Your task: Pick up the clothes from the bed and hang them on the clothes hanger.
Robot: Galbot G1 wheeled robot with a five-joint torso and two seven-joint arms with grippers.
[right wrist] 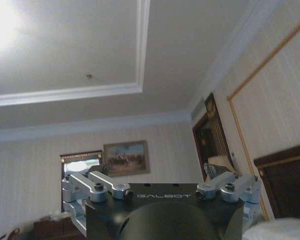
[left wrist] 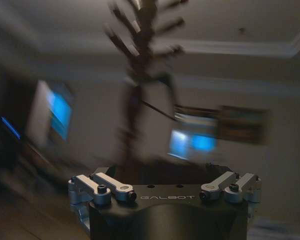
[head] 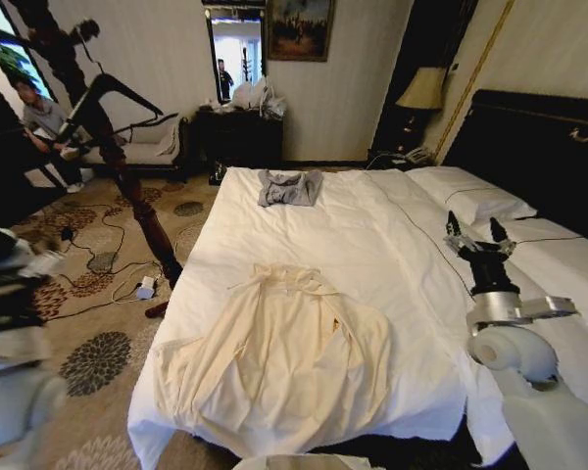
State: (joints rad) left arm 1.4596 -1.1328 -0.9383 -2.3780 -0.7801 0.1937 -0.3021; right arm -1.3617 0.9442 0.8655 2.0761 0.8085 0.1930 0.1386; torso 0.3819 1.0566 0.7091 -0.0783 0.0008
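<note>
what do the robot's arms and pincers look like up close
The right pincer has two slim black fingers on a black ribbed wrist, a silver metal collar, then rounded glossy white arm shells. In the right wrist view its black base block is stamped GALBOT in pale letters, flanked by silver linkage bars with black bolts. The left pincer carries the same black block, lettering and silver linkages; its arm is white too.

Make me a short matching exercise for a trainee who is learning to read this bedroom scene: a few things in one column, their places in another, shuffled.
Things:
1. cream garment
2. grey garment
3. right gripper
4. coat stand

Places:
A. over the bed's right side, fingers spread, near the pillows
B. on the carpet left of the bed
C. spread flat near the foot of the bed
D. bunched at the far end of the bed

Pairs: 1-C, 2-D, 3-A, 4-B
</note>
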